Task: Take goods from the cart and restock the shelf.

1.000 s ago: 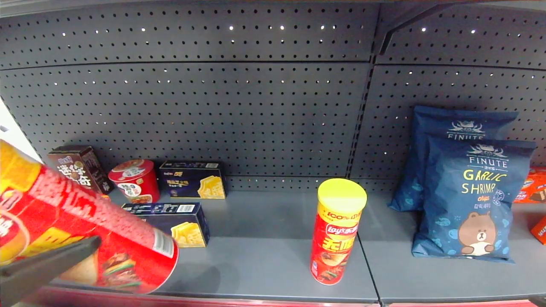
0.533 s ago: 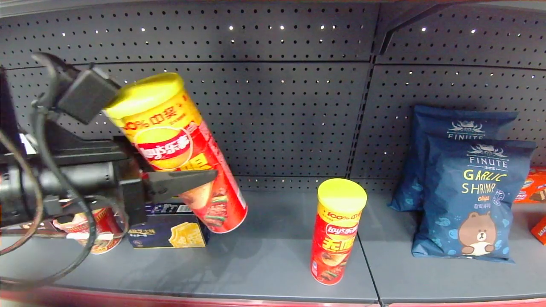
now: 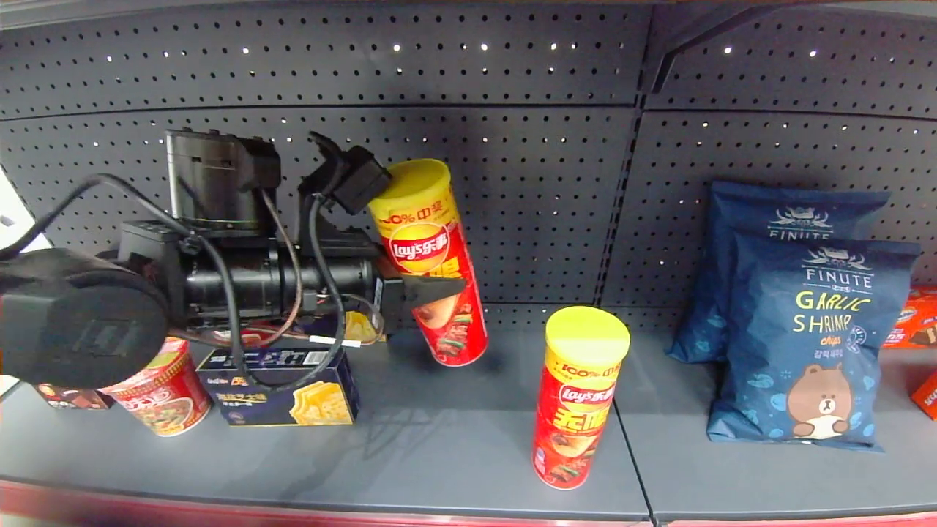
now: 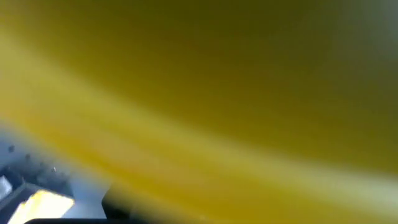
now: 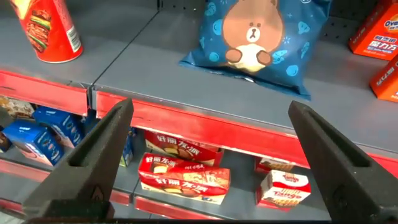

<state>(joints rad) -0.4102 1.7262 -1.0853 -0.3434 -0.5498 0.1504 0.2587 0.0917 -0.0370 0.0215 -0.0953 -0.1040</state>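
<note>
Can (image 3: 428,249), tilted, hangs above the shelf (image 3: 439,439), clamped in the left hand (image 3: 432,289), near a second can (image 3: 582,395) standing upright. From the left wrist, its yellow surface is very close. From the right wrist, the right hand (image 5: 210,106) has its fingers wide apart before the shelf edge.

You are facing a shop aisle, most likely a grocery or convenience store. A dark grey metal shelf (image 3: 454,439) runs across the head view, backed by a perforated pegboard panel (image 3: 476,219) of the kind used in retail racking. Packaged snacks stand on it, fronts outward: two matching blue snack bags (image 3: 805,337) at three o'clock, orange boxes (image 3: 911,318) at the edge beyond them, a chip can (image 3: 582,395) at five o'clock, navy boxes (image 3: 285,388) and a red noodle cup (image 3: 150,395) at eight o'clock. A red price rail (image 5: 205,118) fronts the shelf edge, and a lower tier beneath it holds more boxed goods (image 5: 183,171).
</note>
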